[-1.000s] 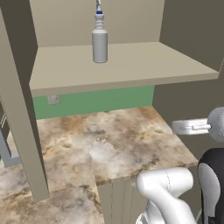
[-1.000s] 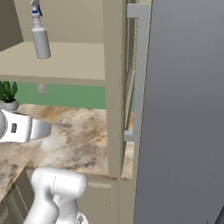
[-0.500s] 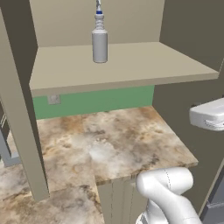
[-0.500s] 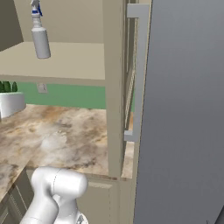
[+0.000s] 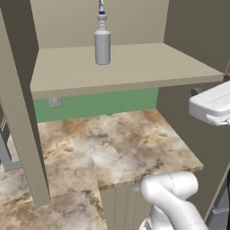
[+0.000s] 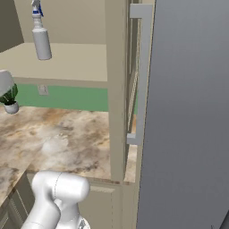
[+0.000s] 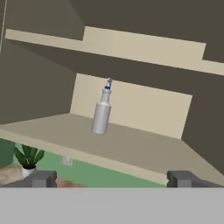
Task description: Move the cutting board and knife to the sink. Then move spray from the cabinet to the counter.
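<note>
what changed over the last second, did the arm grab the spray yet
No grab yet. The arm's white upper part has swung up beside the cabinet shelf, and the open pincer now faces the spray, well short of it. The spray stays upright on the shelf; the counter and the potted plant are unchanged.

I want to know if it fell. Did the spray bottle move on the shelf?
No. The spray bottle stands upright at the same spot on the cabinet shelf.

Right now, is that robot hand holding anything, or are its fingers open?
Gripper: open, fingers wide apart, holding nothing; the spray stands untouched on the cabinet shelf.
</note>
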Controlling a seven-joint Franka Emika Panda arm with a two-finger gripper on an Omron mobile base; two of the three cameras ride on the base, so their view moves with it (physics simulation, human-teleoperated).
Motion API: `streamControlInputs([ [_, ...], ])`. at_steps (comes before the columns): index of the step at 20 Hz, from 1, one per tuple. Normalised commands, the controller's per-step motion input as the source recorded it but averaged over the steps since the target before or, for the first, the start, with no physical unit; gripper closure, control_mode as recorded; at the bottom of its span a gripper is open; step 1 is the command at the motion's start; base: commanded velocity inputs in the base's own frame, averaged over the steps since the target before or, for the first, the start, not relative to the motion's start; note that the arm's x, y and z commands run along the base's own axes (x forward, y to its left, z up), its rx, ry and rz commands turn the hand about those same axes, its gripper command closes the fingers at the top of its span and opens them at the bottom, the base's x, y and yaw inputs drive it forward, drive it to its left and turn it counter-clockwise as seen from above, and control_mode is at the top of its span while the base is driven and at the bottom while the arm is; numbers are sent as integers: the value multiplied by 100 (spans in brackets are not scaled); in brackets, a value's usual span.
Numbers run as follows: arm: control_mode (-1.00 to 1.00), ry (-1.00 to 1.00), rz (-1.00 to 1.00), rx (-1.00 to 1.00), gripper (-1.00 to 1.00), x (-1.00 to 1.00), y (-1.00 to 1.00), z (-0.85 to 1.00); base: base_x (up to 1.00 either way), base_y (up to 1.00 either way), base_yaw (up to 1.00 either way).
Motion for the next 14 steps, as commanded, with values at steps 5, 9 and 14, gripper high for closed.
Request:
streamControlInputs([
  [5, -100, 2, 10, 0, -100, 23, 5, 32, 0, 0, 0],
  [9, -100, -2, 3, 0, -100, 32, 28, 0, 0, 0, 0],
  [14, -100, -1, 0, 0, -100, 41, 12, -9, 0, 0, 0],
])
